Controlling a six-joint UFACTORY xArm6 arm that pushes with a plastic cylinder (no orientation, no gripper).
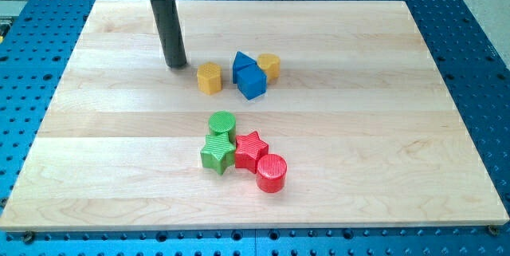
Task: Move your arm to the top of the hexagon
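A yellow hexagon block (209, 78) stands on the wooden board (358, 128), a little above the middle. My tip (176, 65) rests on the board to the upper left of this block, a short gap apart and not touching it. The dark rod rises from the tip to the view's top edge. A second yellow block (269, 65), its shape unclear, sits further right behind the blue blocks.
A blue cube (252, 83) and a blue triangular block (242, 64) touch each other right of the hexagon. Lower down is a cluster: a green cylinder (221, 122), a green star (217, 153), a red star (251, 149) and a red cylinder (271, 172).
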